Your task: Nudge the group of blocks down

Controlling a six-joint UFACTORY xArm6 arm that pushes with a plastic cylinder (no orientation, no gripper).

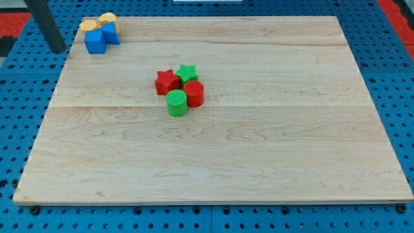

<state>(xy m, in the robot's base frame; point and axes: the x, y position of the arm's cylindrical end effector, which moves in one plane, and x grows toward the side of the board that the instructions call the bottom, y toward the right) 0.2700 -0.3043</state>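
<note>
A tight group of blocks sits near the board's middle: a red star [167, 81], a green star [187, 72], a red cylinder [194, 93] and a green cylinder [176, 103]. They touch one another. My dark rod comes in at the view's top left and its tip [59, 50] rests just off the board's left edge, far to the upper left of the group.
A second cluster sits at the board's top left corner: two blue blocks [96, 41] [110, 32] and two yellow blocks [88, 25] [107, 19]. The wooden board [272, 142] lies on a blue perforated table [13, 129].
</note>
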